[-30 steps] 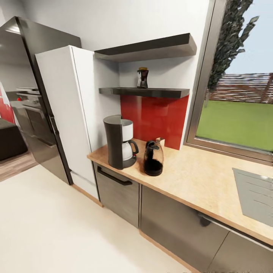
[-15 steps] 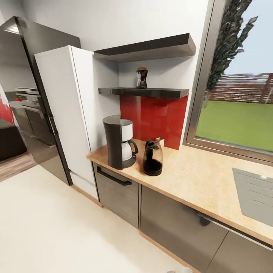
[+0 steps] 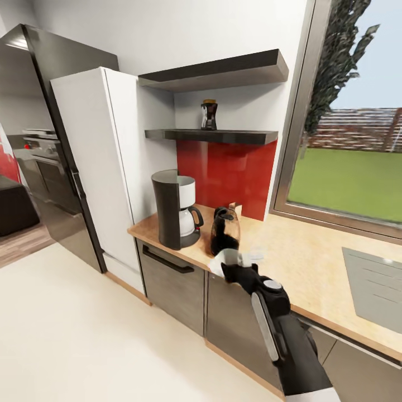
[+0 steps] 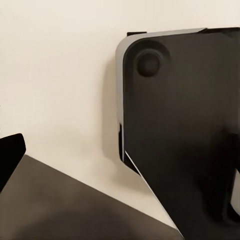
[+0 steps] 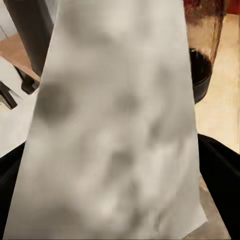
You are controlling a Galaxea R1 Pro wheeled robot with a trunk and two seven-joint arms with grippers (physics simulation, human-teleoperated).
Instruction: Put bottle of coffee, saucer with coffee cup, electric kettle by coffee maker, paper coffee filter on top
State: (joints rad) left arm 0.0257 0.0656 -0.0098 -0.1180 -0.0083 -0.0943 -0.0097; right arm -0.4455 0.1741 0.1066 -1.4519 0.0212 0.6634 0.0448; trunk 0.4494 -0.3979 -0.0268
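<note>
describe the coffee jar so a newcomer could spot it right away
Start at the red wall panel behind the light tan wooden countertop. Of the two glossy black-brown wall shelves above it, take the lower shelf. The small dark glass jar with a pinched waist and brown-gold lid stands alone there, far shorter than the tall dark grey coffee maker below.
</note>
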